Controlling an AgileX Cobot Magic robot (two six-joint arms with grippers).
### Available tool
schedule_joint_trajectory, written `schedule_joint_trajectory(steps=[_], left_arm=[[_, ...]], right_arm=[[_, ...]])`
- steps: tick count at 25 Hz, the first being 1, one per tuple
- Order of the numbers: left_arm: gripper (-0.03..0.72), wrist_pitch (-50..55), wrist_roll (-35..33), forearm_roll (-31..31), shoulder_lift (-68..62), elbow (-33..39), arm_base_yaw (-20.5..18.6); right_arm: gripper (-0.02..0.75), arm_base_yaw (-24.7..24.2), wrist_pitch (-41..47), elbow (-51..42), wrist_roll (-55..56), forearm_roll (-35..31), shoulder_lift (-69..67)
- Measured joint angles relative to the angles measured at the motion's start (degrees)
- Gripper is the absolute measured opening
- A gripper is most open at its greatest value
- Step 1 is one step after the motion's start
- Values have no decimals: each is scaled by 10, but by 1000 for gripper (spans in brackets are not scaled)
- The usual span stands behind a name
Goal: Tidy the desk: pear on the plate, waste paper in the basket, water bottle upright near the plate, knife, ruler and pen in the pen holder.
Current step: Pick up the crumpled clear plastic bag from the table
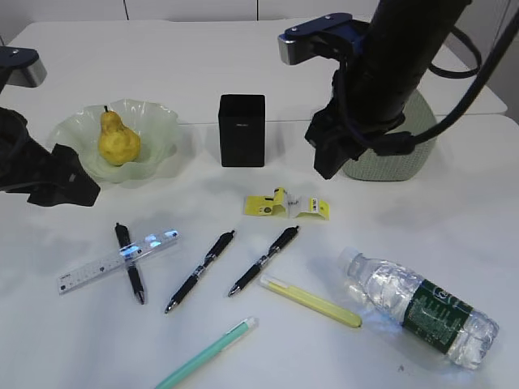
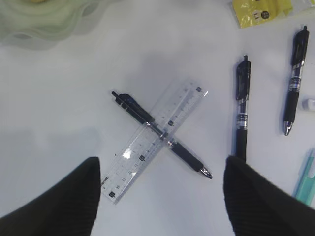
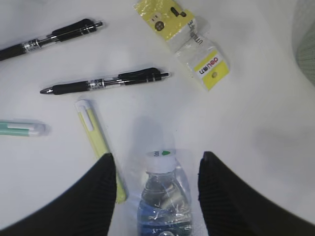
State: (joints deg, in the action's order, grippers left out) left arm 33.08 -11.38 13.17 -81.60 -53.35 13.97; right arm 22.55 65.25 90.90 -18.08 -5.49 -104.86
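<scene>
Fingers (image 2: pixel 64 196) apart above ruler (image 2: pixel 152 142)

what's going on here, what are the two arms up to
A two-armed robot is tidying a desk. The pear already sits in the plate. The left gripper hangs open over the ruler lying across a black pen; the right gripper hangs open over the fallen water bottle. Neither holds anything.

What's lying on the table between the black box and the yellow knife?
A crumpled yellow wrapper lies between the pen holder and the knife, plus a black pen nearer the knife; exterior view shows it.
</scene>
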Motion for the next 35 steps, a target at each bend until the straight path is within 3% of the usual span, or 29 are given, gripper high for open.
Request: schedule_joint_trajectory(steps=[8, 17, 25, 26, 35], left_arm=[[545, 42, -1, -48, 0, 0, 0], [545, 51, -1, -32, 0, 0, 0], [545, 51, -1, -27, 0, 0, 0], [545, 51, -1, -26, 0, 0, 0], [543, 51, -2, -20, 0, 0, 0]], right_arm=[[425, 1, -1, 1, 64, 20, -14], [425, 1, -16, 4, 108, 26, -28], [426, 1, -17, 53, 221, 26, -98], [426, 1, -17, 90, 232, 19, -137], [426, 1, -42, 116, 305, 4, -178]])
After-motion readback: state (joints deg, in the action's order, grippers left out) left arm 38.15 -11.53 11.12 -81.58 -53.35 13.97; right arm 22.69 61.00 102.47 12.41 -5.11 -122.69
